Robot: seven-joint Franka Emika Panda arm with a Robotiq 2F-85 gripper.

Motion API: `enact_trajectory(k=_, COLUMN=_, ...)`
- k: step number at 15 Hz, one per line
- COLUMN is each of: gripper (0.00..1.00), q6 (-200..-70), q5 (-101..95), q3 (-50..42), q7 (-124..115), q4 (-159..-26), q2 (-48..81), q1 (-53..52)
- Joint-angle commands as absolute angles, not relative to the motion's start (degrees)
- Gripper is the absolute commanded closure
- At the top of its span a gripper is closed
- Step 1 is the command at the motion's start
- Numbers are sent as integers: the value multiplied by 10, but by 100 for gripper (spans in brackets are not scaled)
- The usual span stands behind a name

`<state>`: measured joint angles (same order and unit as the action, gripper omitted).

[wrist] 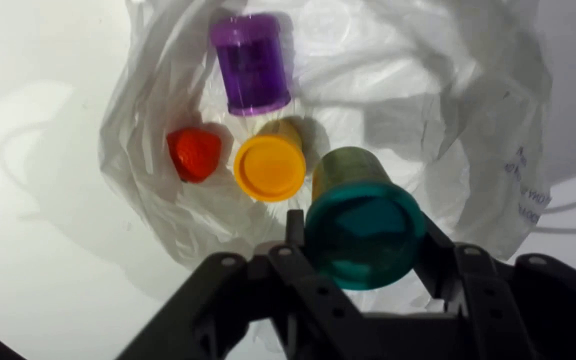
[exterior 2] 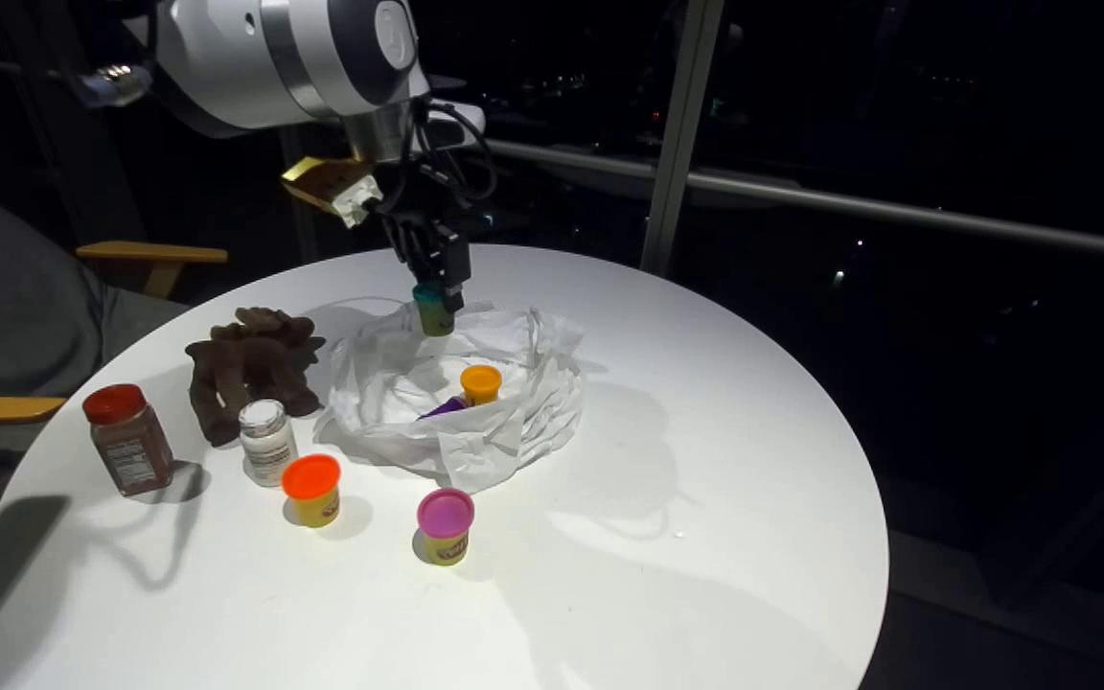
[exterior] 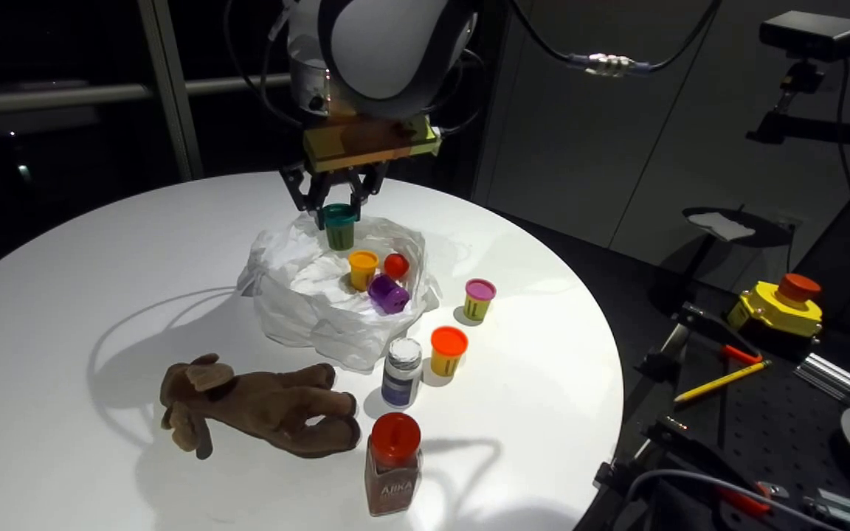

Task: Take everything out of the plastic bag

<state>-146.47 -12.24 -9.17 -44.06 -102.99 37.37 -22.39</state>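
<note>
A brown plush toy point(exterior: 263, 402) lies on the round white table point(exterior: 536, 413) in an exterior view, head to the left and legs to the right, outside the plastic bag point(exterior: 288, 317) and near it. The translucent white bag sits slumped, its mouth spread wide and its crinkled film ringing what is inside. Working from afar, I hold a teal-lidded tub point(exterior: 340, 236) upright over the interior at the bag's far side, the black fingers point(wrist: 295, 227) of my gripper point(exterior: 339, 214) pressed to opposite sides of the lid and parted by just its width; whether the tub's base clears the rim, I cannot tell. Farther right, inside the bag, a yellow-orange tub point(exterior: 363, 271) stands upright and a purple container point(exterior: 388, 295) lies on its side; a small red strawberry-shaped object point(exterior: 396, 265) rests by the bag's wall, as my wrist view shows. Outside the bag I see a red-capped jar point(exterior: 394, 468) labeled AJIKA, then a white-capped bottle point(exterior: 401, 376), an orange-lidded tub point(exterior: 448, 352) and a pink-lidded tub point(exterior: 479, 301), all standing upright on the table. Farthest right, past the table's edge, a yellow pencil point(exterior: 722, 382) lies near a yellow emergency-stop box point(exterior: 775, 313) with a red button point(exterior: 798, 289), and a camera point(exterior: 816, 35) is mounted above them both.
</note>
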Motion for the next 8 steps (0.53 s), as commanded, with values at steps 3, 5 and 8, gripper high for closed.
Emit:
enact_trajectory(k=3, gripper=72, q6=-1496, q5=-198, q3=-123, q7=-604, q4=-1234, q2=231, q1=-300)
enact_trajectory(k=5, gripper=72, q6=-1492, q5=-246, q3=-123, q7=-677, q4=-1295, q2=186, q1=-317)
enact_trajectory(k=8, gripper=72, q6=-1491, q5=-318, q3=-104, q7=-783, q4=-1391, q2=111, q1=-315)
